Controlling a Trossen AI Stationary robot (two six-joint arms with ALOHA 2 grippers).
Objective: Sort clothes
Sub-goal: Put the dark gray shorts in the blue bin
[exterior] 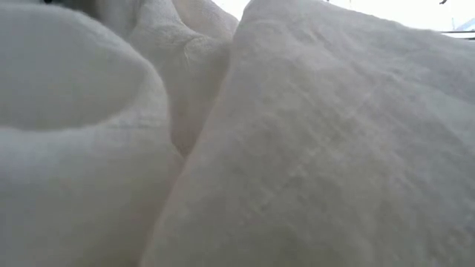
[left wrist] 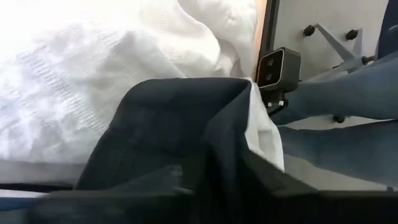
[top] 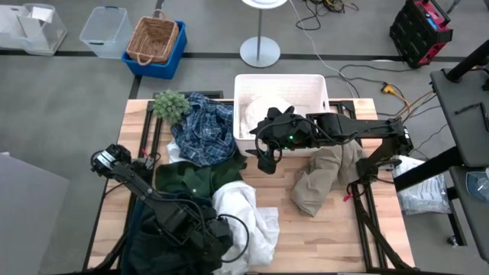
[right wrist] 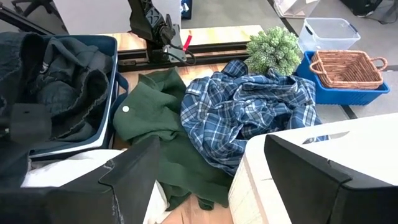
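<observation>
My right gripper [top: 266, 159] is open and empty. It hovers by the near left corner of the white bin [top: 317, 82], which holds a white garment [top: 263, 111]. In its wrist view [right wrist: 211, 180] the plaid shirt [right wrist: 249, 112] and the dark green garment [right wrist: 155, 118] lie on the table ahead. A khaki garment [top: 321, 179] lies under the right arm. A white garment [top: 248, 218] lies at the near middle and fills the low view [exterior: 297, 148]. My left gripper [top: 218, 235] is beside it, over navy cloth [left wrist: 180, 137].
A dark blue bin [right wrist: 109, 93] of dark garments stands at the near left. A small green plant [top: 170, 104] stands at the far left by the plaid shirt. The low camera [left wrist: 277, 68] sits at the table's near edge. Bare wood [top: 328, 237] shows at the near right.
</observation>
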